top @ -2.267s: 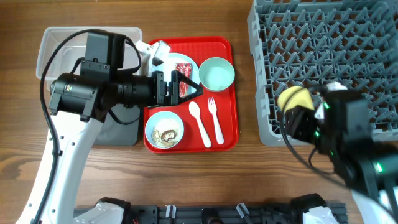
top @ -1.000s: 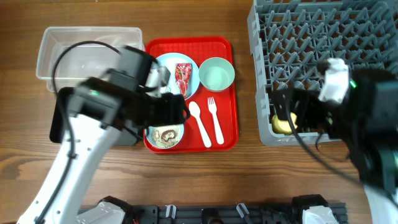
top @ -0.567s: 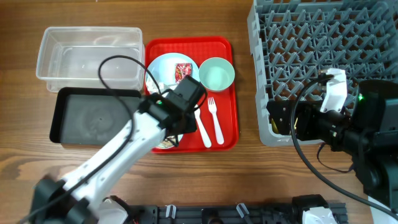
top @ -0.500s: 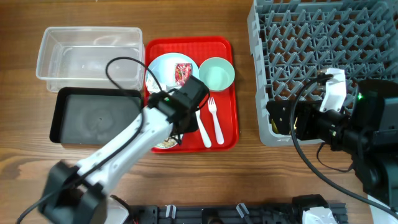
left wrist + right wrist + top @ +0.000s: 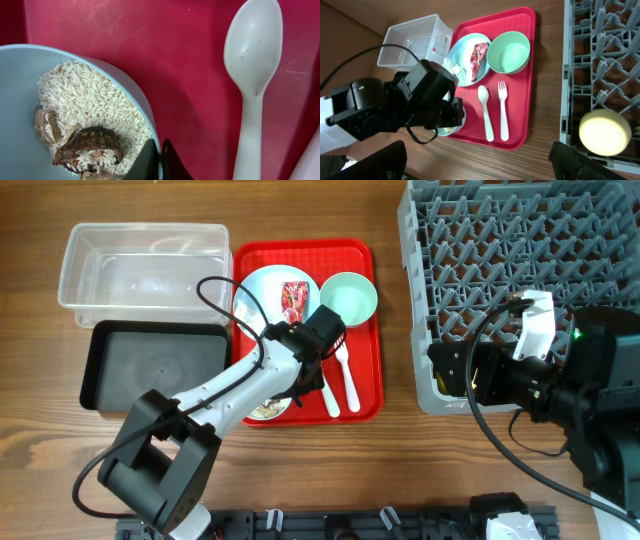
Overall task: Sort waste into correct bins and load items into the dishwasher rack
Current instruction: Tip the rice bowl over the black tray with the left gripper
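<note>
small blue bowl (image 5: 20,80) sits at the front left corner of the red tray (image 5: 175,50), holding rice (image 5: 95,110) and brown scraps. your left gripper (image 5: 159,162) is pinched narrow on the bowl's right rim, one finger inside and one outside. white spoon (image 5: 252,45) lies just beside it on the tray.

step in hand, as i read it: emptying food waste. next you lift level, carry left over the black tray (image 5: 150,365) or clear tub (image 5: 140,260), then tip. the thin rim grip may slip.

your right gripper (image 5: 455,370) hangs wide and empty at the front left corner of the dishwasher rack (image 5: 500,240), with the yellow-green cup (image 5: 603,132) inside.
</note>
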